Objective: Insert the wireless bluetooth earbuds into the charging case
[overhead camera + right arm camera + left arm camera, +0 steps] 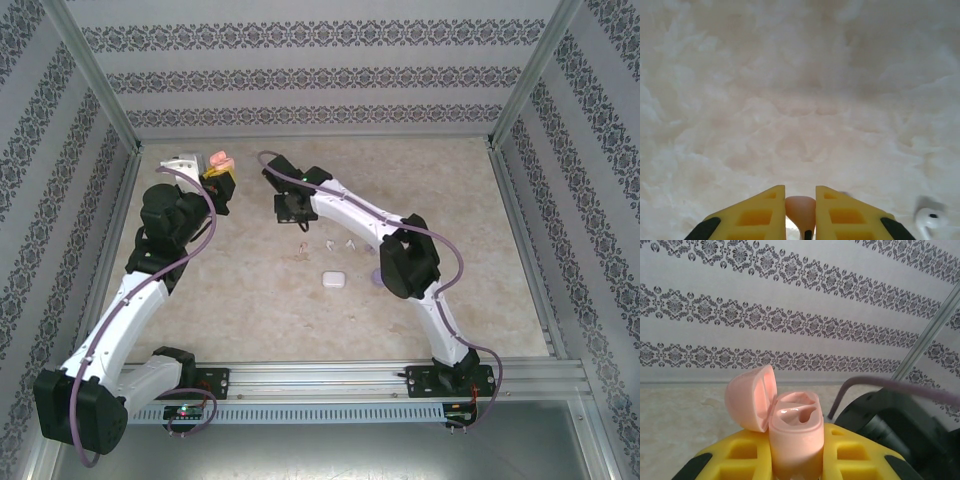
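Looking top-down, we see the left gripper [218, 180] clamped on the open pink charging case [220, 160] at far left, with loose earbuds [328, 243] mid-table. Left wrist: case lid flipped back, body pinched between yellow fingers [855, 455]. Right wrist: right gripper [800, 215] nearly closed, pinching a pinkish earbud [800, 206] above the table [790, 100]; a white earbud [930, 219] lies lower right.

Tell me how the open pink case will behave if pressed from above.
The pink case looks glossy and rounded, so it may slip in the left claw. Its open lid, hinged at one side, could swing shut if bumped.
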`<state>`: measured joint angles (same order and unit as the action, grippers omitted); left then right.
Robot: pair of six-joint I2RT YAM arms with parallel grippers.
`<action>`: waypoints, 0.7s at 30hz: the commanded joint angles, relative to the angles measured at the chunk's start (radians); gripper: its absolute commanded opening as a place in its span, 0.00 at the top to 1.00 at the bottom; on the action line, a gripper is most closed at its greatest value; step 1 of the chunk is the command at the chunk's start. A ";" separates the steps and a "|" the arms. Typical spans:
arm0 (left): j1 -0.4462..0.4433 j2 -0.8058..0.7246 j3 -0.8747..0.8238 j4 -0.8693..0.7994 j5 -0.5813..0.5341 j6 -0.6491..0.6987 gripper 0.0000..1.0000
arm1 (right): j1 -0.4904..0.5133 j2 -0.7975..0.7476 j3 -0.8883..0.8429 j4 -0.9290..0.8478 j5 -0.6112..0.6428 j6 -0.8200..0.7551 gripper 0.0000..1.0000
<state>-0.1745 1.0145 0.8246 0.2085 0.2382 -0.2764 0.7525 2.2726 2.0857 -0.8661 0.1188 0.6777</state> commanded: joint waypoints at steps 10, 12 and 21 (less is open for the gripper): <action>-0.020 0.116 -0.208 0.396 0.103 0.093 1.00 | -0.099 -0.260 -0.237 0.125 0.005 -0.092 0.83; -0.037 0.146 -0.235 0.474 0.125 0.111 1.00 | -0.114 -0.306 -0.273 0.141 0.001 -0.106 0.83; -0.148 0.274 -0.245 0.622 0.170 0.267 1.00 | -0.160 -0.485 -0.339 0.206 -0.047 -0.173 0.83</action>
<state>-0.2897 1.2690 0.5629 0.7074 0.3737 -0.1028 0.5976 1.8385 1.7664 -0.6983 0.1001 0.5453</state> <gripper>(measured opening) 0.198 0.172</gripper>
